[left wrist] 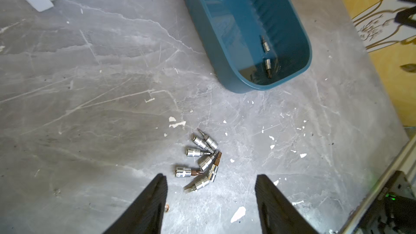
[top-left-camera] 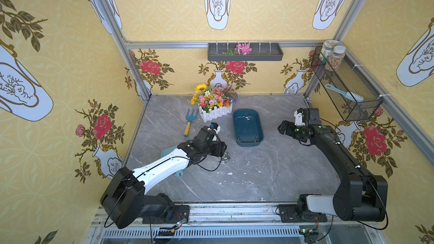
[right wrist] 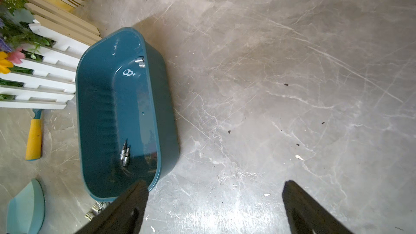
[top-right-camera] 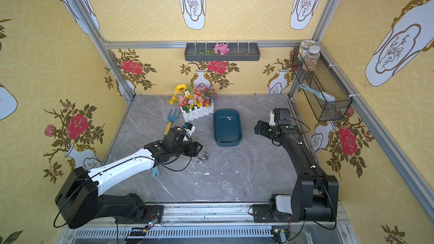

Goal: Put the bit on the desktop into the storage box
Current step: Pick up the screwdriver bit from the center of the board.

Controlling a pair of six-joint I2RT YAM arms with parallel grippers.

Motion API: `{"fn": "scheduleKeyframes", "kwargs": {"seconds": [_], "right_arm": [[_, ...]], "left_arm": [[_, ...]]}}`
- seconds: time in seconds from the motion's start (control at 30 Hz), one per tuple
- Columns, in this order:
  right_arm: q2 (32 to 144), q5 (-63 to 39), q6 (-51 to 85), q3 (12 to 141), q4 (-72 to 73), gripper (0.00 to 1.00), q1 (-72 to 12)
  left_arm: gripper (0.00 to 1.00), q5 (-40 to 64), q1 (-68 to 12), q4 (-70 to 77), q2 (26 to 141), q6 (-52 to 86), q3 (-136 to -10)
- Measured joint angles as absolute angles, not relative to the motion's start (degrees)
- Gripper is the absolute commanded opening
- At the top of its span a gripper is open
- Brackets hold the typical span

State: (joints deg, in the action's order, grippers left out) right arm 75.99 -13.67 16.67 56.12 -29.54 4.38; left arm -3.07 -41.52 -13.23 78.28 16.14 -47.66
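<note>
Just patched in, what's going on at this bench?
The left gripper hovers open over a cluster of small silver socket bits on the grey marble-look desktop, gripping nothing. Four such bits lie in the dark teal plastic storage box. The right gripper is open and empty beside that box.

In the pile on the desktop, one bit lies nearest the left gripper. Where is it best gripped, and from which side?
That bit lies flat, so I would come straight down with the left gripper, jaws across its thick silver barrel, not the thin tip. A neighbour bit touches the barrel, so it may get nudged.
</note>
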Motion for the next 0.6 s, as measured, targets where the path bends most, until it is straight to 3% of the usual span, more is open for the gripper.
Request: {"fn": "scheduleKeyframes", "kwargs": {"seconds": [0.3, 0.6], "right_arm": [[76.0, -17.3, 16.4, 53.3, -28.3, 0.97, 7.6], [76.5, -18.0, 16.4, 53.3, -28.3, 0.97, 8.4]], "left_arm": [[0.44, -6.5, -47.6, -21.1, 88.1, 14.6, -54.2], [0.35, -6.7, -50.6, -25.4, 95.5, 13.1, -59.0]]}}
